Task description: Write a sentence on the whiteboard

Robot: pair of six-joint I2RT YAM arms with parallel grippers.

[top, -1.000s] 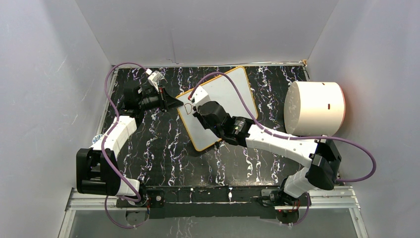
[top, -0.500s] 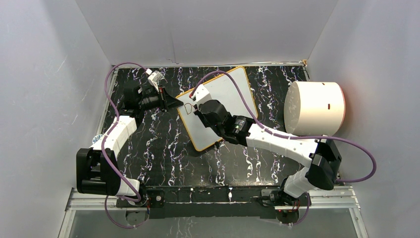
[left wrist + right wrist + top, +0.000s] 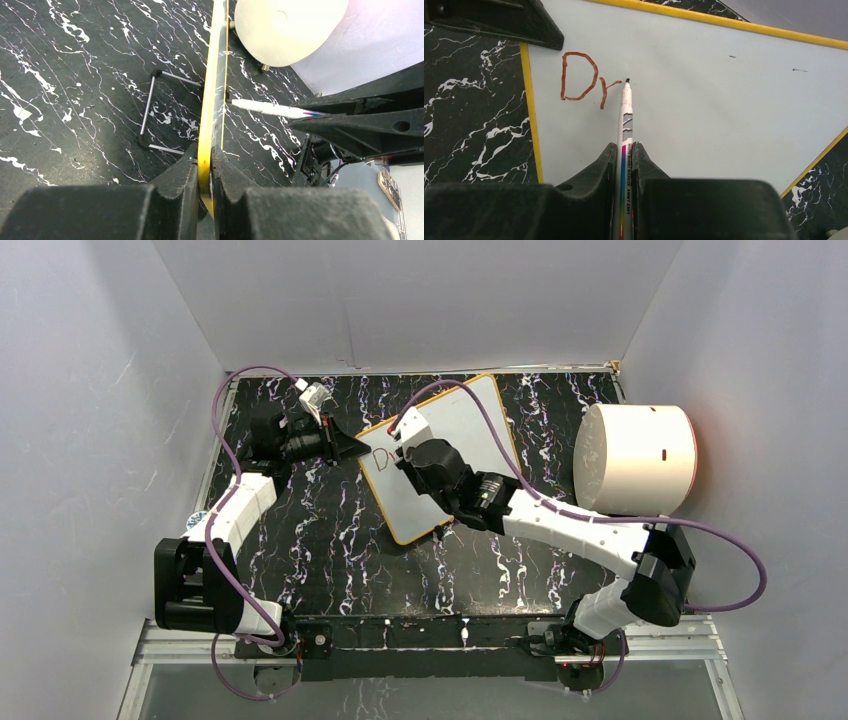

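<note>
From overhead, the whiteboard (image 3: 470, 420) sits propped at a tilt on the dark marbled table (image 3: 330, 540), with the white cylinder (image 3: 635, 458) well apart to its right. The left gripper (image 3: 350, 446) meets its left edge and the right gripper (image 3: 405, 454) hangs over its face.

At the left wrist, the jaws are clamped on the board's yellow rim, probably to brace it against the pen's push.

At the right wrist, the jaws pinch a marker (image 3: 625, 130). Its tip hovers just over the board just right of the red letters "Dr" (image 3: 581, 80), so the sentence looks barely begun.
</note>
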